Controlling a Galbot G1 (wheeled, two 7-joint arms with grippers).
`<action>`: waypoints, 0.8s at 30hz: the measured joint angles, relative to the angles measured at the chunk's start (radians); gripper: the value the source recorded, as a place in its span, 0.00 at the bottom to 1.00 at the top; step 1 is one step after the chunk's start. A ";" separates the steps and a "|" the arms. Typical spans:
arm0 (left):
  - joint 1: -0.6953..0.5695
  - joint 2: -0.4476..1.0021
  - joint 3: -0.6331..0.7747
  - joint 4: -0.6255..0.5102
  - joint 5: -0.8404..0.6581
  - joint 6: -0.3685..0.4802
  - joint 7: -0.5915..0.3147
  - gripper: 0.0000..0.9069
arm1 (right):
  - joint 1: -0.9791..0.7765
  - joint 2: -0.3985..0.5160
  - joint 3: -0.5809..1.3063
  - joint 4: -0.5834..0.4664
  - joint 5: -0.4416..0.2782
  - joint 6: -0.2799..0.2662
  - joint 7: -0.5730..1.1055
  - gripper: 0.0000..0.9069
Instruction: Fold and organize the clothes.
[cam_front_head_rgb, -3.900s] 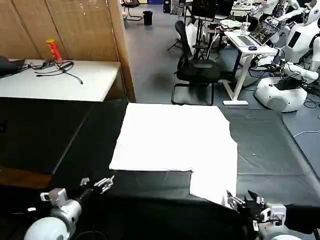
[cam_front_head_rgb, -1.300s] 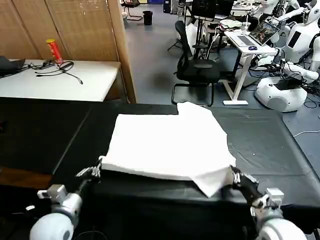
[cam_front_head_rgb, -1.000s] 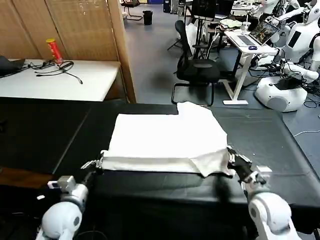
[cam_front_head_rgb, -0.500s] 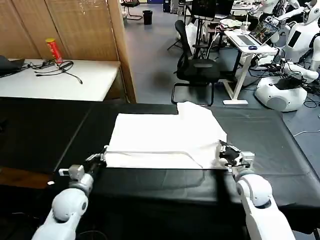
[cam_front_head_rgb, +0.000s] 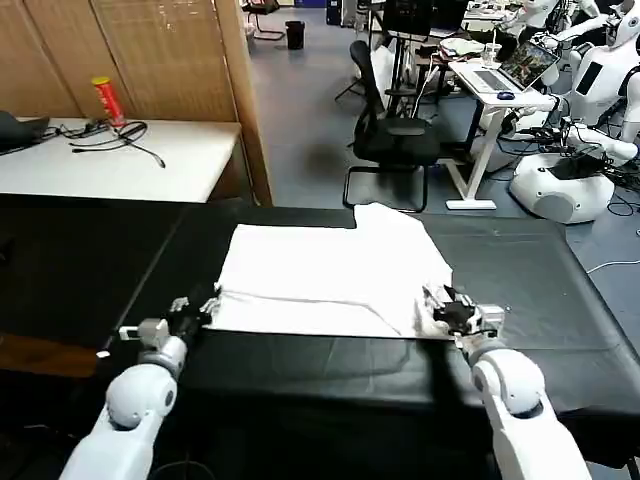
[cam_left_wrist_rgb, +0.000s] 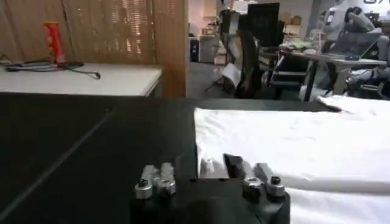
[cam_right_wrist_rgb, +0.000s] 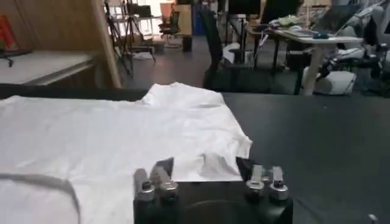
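Note:
The clothes are one white T-shirt, folded over itself and lying flat on the black tablecloth. Its near folded edge runs between my two grippers. My left gripper sits low at the shirt's near left corner. In the left wrist view it is open, with the shirt's corner lying between its dark fingers. My right gripper is moving at the near right corner. It is also open, its fingers standing either side of a slack bit of the shirt.
A white side table with a red can and cables stands at the back left, beside a wooden partition. Beyond the table's far edge are an office chair, a desk with a laptop and other robots.
Both grippers carried the shirt's near edge up and away from me, folding it over the rest. Over the last half second the folded edge has hardly changed.

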 joint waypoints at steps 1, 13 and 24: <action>0.009 0.003 -0.003 -0.009 -0.011 0.010 0.003 0.97 | -0.012 0.000 0.005 0.005 0.000 0.000 0.000 0.97; 0.103 0.006 -0.035 -0.059 -0.095 0.073 0.044 0.71 | -0.086 0.014 0.019 0.015 -0.001 -0.001 0.011 0.42; 0.141 0.017 -0.049 -0.076 -0.079 0.080 0.040 0.00 | -0.110 0.007 0.023 0.034 0.002 -0.030 0.032 0.06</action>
